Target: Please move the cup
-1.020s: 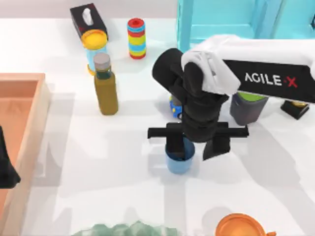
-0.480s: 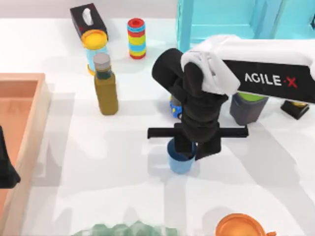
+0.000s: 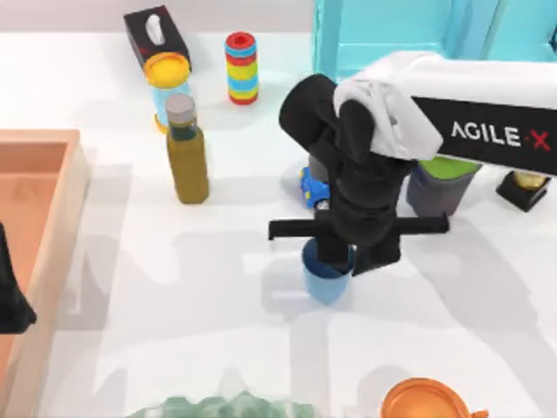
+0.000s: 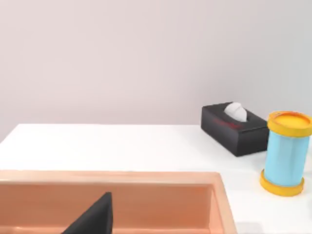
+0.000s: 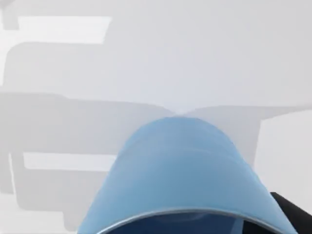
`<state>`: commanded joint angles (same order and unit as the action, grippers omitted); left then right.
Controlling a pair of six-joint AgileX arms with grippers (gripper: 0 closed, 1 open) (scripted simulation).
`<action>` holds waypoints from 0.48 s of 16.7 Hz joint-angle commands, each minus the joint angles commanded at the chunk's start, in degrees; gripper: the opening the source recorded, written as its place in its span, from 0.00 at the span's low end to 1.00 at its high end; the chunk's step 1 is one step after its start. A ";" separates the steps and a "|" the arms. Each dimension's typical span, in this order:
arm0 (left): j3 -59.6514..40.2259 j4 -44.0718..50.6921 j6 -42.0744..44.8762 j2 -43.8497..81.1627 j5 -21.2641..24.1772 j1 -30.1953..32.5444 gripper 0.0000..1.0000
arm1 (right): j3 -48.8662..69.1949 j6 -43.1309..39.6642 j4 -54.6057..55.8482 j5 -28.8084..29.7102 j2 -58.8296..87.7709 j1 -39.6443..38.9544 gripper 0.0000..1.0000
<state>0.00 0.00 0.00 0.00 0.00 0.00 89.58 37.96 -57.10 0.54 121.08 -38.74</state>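
The cup point(image 3: 327, 280), a small plain blue tumbler, hangs upright near the table's middle with its shadow offset to the left below it. My right gripper point(image 3: 348, 258) comes down from above and is shut on the cup's rim, one finger inside and one outside. In the right wrist view the cup point(image 5: 180, 175) is close up with white table beyond it, and a dark finger point(image 5: 292, 214) shows at its side. My left arm point(image 3: 12, 296) sits parked at the left edge over the wooden tray; its dark finger point(image 4: 92, 222) shows in the left wrist view.
Behind the cup are a blue toy car point(image 3: 313, 186) and a dark bin with a green lid point(image 3: 439, 187). An olive bottle point(image 3: 187, 152), an orange-lidded jar point(image 3: 167, 83), a tissue box point(image 3: 155, 33) and stacked rings point(image 3: 241, 67) stand at the back left. An orange vessel point(image 3: 426, 402) is at the front.
The right gripper's fingers closed from wide open onto the cup's rim. Arm and cup then shifted slightly right, with the cup rising off the table.
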 joint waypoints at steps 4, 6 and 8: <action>0.00 0.00 0.00 0.00 0.00 0.00 1.00 | -3.95 -9.92 -2.08 0.15 -6.94 9.53 0.00; 0.00 0.00 0.00 0.00 0.00 0.00 1.00 | -6.72 -17.77 -3.93 0.05 -11.30 17.55 0.00; 0.00 0.00 0.00 0.00 0.00 0.00 1.00 | -9.38 -26.26 -5.33 -0.02 -15.14 26.79 0.00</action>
<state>0.00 0.00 0.00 0.00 0.00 0.00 80.20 11.70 -62.44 0.52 105.94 -11.95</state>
